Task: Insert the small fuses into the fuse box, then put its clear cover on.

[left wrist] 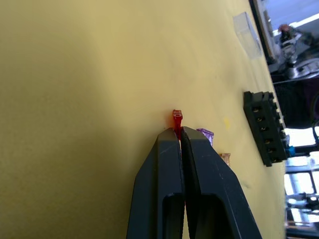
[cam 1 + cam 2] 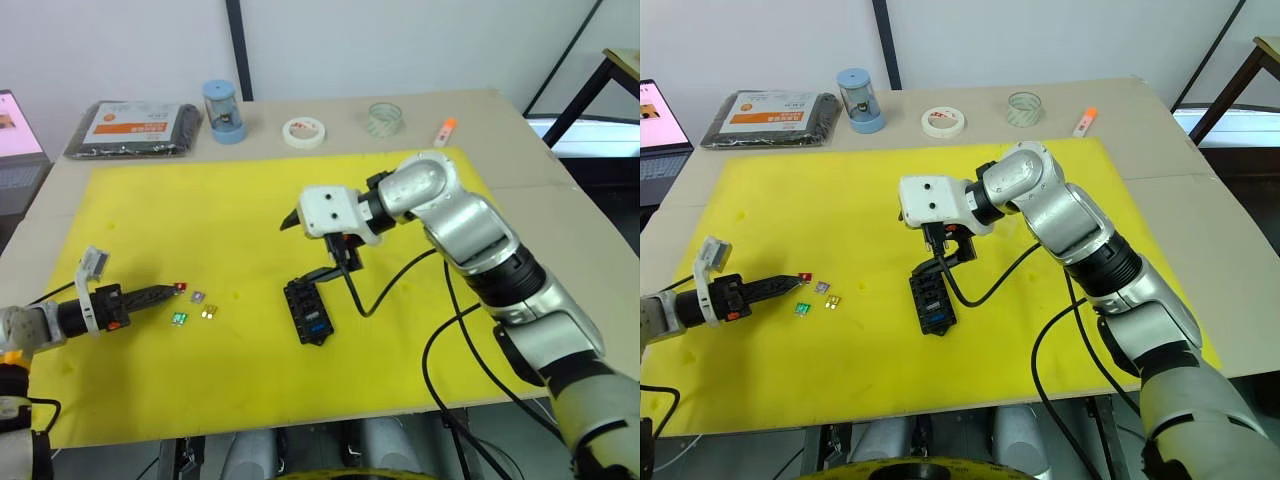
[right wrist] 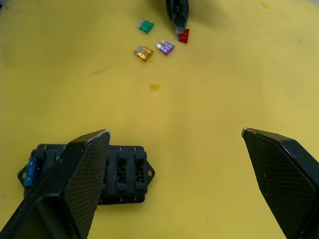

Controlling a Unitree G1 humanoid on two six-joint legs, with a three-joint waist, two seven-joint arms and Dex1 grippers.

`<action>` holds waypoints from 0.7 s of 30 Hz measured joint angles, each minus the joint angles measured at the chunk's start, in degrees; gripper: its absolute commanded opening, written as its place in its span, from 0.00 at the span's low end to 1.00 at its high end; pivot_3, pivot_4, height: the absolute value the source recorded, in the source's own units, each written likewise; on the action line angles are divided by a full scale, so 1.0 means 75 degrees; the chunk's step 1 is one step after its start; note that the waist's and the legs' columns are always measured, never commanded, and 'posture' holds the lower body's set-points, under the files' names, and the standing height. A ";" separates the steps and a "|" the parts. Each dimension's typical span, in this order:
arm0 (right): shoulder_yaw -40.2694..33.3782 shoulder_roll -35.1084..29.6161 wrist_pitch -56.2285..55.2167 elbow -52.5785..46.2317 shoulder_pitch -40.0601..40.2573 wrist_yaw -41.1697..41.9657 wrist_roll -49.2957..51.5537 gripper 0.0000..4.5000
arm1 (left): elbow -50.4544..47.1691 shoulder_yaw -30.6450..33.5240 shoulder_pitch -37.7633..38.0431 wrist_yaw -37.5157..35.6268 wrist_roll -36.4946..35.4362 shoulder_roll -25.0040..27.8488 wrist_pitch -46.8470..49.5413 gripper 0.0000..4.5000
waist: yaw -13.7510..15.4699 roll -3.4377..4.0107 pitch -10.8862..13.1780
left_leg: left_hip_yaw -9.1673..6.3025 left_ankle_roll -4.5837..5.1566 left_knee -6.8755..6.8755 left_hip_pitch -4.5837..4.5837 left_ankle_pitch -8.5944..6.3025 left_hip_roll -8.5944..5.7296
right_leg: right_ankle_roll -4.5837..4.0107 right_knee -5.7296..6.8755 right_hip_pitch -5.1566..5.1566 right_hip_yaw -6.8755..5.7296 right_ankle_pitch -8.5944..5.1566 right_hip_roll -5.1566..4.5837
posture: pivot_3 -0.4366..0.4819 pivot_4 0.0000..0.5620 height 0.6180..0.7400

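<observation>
Fuses are mostly still out: one blue fuse (image 3: 31, 170) sits in the fuse box (image 2: 308, 311) on the yellow mat (image 2: 150, 200), while green (image 3: 145, 26), yellow (image 3: 143, 53) and purple (image 3: 166, 47) lie loose just left of it. Left gripper (image 1: 180, 132) pinches the red fuse (image 1: 177, 118) at the mat. Right gripper (image 3: 174, 133) hovers spread over the box. Clear cover (image 1: 247, 34) lies apart, not yet fitted. Writing on the packet's orange label (image 2: 127, 121) is unreadable.
</observation>
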 measured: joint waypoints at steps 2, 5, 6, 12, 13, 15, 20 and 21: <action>-0.0134 -0.0112 0.0261 -0.0231 0.0207 -0.0005 0.0206 1.00 | -0.0732 0.0304 0.0205 0.0122 -0.0259 -0.0146 0.0021 0.00 | 0.0030 -0.0002 0.0000 | -0.0006 0.0000 0.0001 -0.0006 0.0000 -0.0003 | 0.0000 -0.0001 -0.0001 0.0000 0.0000 -0.0009 | 0.48 0.27 1.00; -0.0535 -0.0312 0.0969 -0.0671 0.0441 -0.0055 0.0648 1.00 | -0.1818 0.0874 0.0279 0.0441 -0.0797 -0.0262 0.0116 0.00 | 0.0057 -0.0003 0.0000 | -0.0006 -0.0001 0.0002 -0.0010 0.0000 -0.0009 | 0.0000 -0.0011 0.0001 -0.0001 0.0001 -0.0034 | 0.48 0.27 1.00; -0.0706 -0.0379 0.1326 -0.0818 0.0467 -0.0090 0.0864 1.00 | -0.2199 0.1086 0.0224 0.0566 -0.1035 -0.0277 0.0198 0.00 | 0.0064 -0.0003 0.0000 | -0.0007 0.0000 0.0002 -0.0008 0.0000 -0.0009 | 0.0001 -0.0012 0.0002 -0.0001 0.0001 -0.0038 | 0.48 0.27 1.00; -0.2108 -0.0517 0.4173 -0.1471 0.0266 -0.0477 0.2711 1.00 | -0.5031 0.1437 -0.0440 0.1319 -0.2678 -0.0440 0.0664 0.00 | 0.0138 -0.0002 0.0001 | -0.0009 -0.0001 -0.0002 0.0001 -0.0001 -0.0010 | 0.0000 -0.0024 0.0013 0.0003 0.0002 -0.0044 | 0.48 0.27 1.00; -0.2268 -0.0523 0.4549 -0.1491 0.0207 -0.0567 0.2983 1.00 | -0.5419 0.1305 -0.0493 0.1426 -0.2854 -0.0490 0.0677 0.00 | 0.0144 0.0000 0.0002 | -0.0009 -0.0001 -0.0003 0.0004 -0.0001 -0.0010 | 0.0000 -0.0024 0.0014 0.0003 0.0002 -0.0043 | 0.48 0.27 1.00; -0.2613 -0.0504 0.5248 -0.1491 0.0111 -0.0746 0.3510 1.00 | -0.5950 0.1002 -0.0538 0.1682 -0.3022 -0.0717 0.0625 0.00 | 0.0170 0.0001 0.0002 | -0.0010 -0.0001 -0.0003 0.0006 0.0000 -0.0009 | 0.0000 -0.0027 0.0015 0.0003 0.0002 -0.0037 | 0.48 0.27 1.00; -0.3315 -0.0290 0.6454 -0.1408 -0.0150 -0.1328 0.4530 0.91 | -0.6285 0.0250 -0.1038 0.2049 -0.3104 -0.1136 0.0267 0.00 | 0.0215 -0.0002 0.0001 | -0.0009 -0.0004 -0.0002 0.0003 0.0002 -0.0013 | 0.0000 -0.0026 0.0018 0.0002 0.0002 -0.0015 | 0.48 0.27 1.00; -0.3380 -0.0264 0.6574 -0.1409 -0.0156 -0.1425 0.4680 0.85 | -0.6301 0.0161 -0.1083 0.2056 -0.3104 -0.1138 0.0177 0.00 | 0.0211 -0.0002 0.0001 | -0.0009 -0.0003 -0.0003 0.0003 0.0001 -0.0013 | 0.0000 -0.0028 0.0018 0.0002 0.0002 -0.0011 | 0.48 0.27 1.00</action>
